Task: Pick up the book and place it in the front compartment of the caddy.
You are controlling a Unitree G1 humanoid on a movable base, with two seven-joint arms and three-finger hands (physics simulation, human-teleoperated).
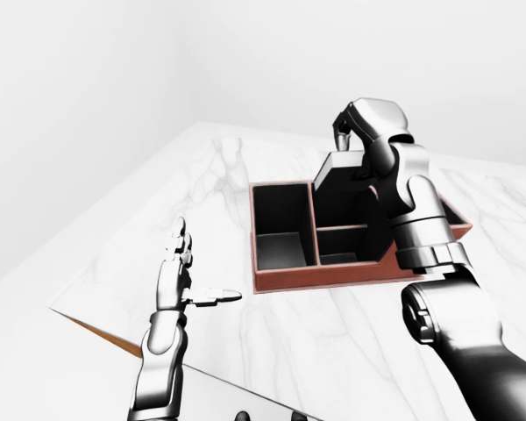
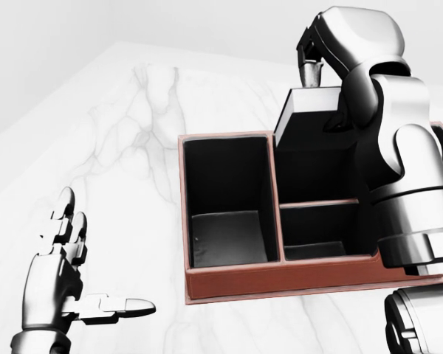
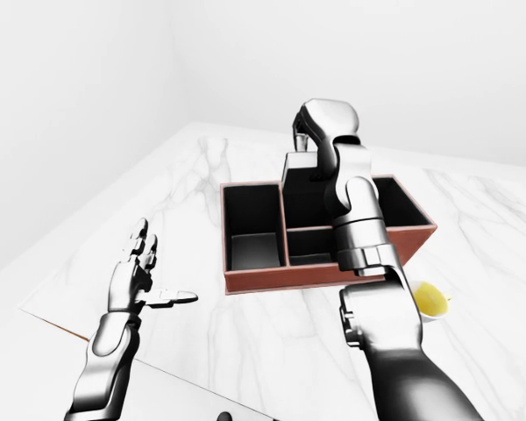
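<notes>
A big white marble surface (image 2: 133,147) fills most of the head view. It has thin grey veins and runs to a far corner against plain white walls.

On the surface sits the caddy (image 2: 280,282). It is a red-brown box with black insides. A tall compartment is on its left. To the right of that are two smaller ones, one near and one far, split by a thin red-brown wall. The right-eye view shows one more compartment on the far right side.

The robot's right arm (image 2: 406,177) reaches in from the right and bends over the caddy, hiding part of its right side.

The book (image 2: 314,110) is dark with a pale top edge. It is tilted and hangs above the far middle compartment, with its lower part dipping past the rim. The right hand (image 2: 321,66) comes down on it from above, fingers clamped on the book's top edge.

The left hand (image 2: 74,280) hovers over the surface to the left of the caddy, well apart from it. Its fingers are close together and it holds nothing.

A small yellow thing (image 3: 430,300) lies on the surface just right of the caddy, seen in the right-eye view. I cannot tell what it is.
</notes>
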